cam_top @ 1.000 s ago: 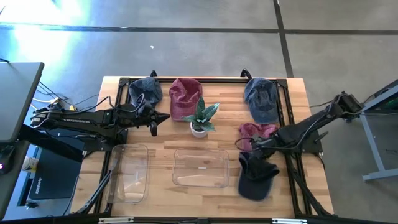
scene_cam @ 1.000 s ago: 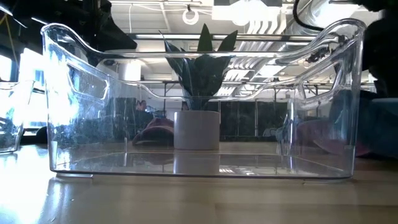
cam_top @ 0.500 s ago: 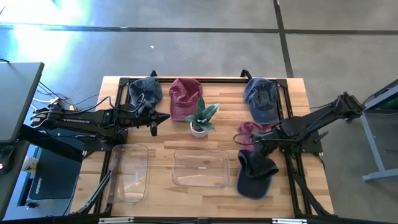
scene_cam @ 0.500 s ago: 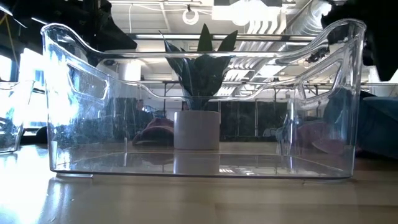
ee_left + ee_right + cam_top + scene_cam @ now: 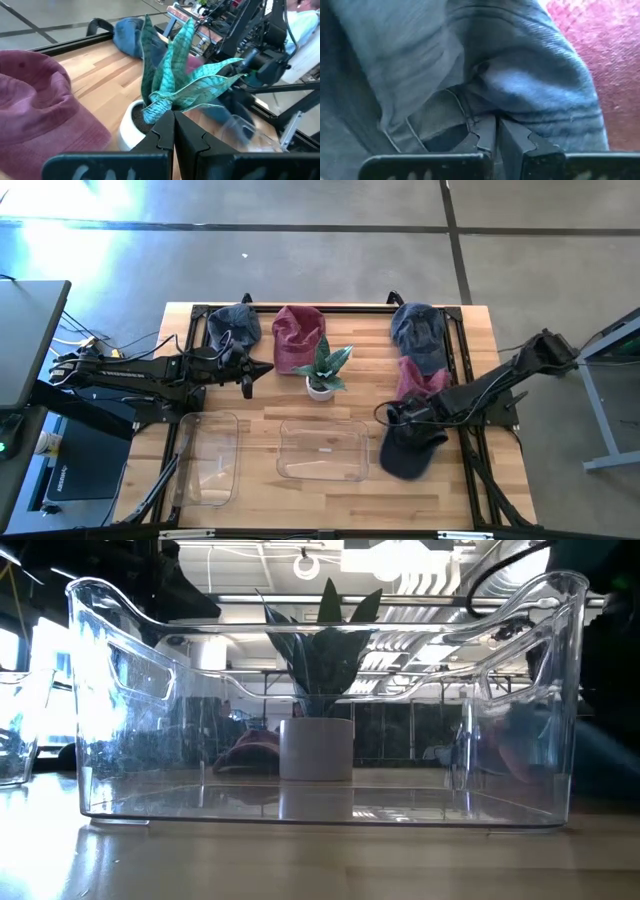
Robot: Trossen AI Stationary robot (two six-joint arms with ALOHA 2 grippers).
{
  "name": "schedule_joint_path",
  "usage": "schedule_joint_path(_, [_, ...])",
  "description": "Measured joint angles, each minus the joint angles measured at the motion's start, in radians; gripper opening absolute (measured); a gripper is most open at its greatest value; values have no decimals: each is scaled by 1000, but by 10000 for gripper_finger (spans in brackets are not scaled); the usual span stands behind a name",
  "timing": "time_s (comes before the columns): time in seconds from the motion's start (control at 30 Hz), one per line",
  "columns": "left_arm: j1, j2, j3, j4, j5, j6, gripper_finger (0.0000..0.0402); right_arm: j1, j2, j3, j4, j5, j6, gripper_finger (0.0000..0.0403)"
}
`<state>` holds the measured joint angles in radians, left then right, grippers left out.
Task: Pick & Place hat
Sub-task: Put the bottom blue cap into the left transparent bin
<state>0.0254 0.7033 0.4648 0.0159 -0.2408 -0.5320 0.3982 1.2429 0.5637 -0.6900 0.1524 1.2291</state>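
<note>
Hat (image 5: 408,452), dark crumpled denim

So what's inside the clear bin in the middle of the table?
Nothing shows inside the middle clear bin; the wood shows through its floor. The dark blue hat, held in the shut jaws of the right gripper, lies beside the bin, not in it.

Bare bench (image 5: 270,405) lies between the potted plant (image 5: 323,373) at mid-bench and the two clear bins along the front edge, the middle bin (image 5: 322,450) and the left bin (image 5: 208,458). Both bins stand open-topped. The far edge is crowded by a blue cap (image 5: 234,326), a maroon cap (image 5: 298,337) and another blue cap (image 5: 418,336). At the right, a pink cap (image 5: 420,379) and a dark cap (image 5: 408,452) fill the room beside the middle bin.
</note>
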Motion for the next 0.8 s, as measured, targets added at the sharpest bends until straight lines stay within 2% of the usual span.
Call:
schedule_joint_path(0.13, [0, 0, 23, 30, 23, 4, 0, 1, -9, 81, -123, -50, -61, 14])
schedule_joint_path(0.27, [0, 41, 103, -5, 23, 46, 0, 1, -43, 183, -246, -76, -71, 4])
schedule_joint_path(0.37, [0, 81, 178, -65, 28, 95, 0, 0, -69, 222, -240, -54, -77, 10])
schedule_joint_path(0.47, [0, 133, 251, -99, 57, 136, 0, -36, -74, 190, -174, -41, -79, 20])
schedule_joint_path(0.6, [0, 217, 326, -113, 107, 170, 0, -81, -55, 65, 19, 12, 37, 12])
schedule_joint_path(0.7, [0, 262, 371, -124, 145, 186, 0, -113, -46, -45, 357, 7, 3, 3])
schedule_joint_path(0.8, [0, 305, 402, -121, 187, 195, 0, -149, -44, -148, 632, -42, -48, 7])
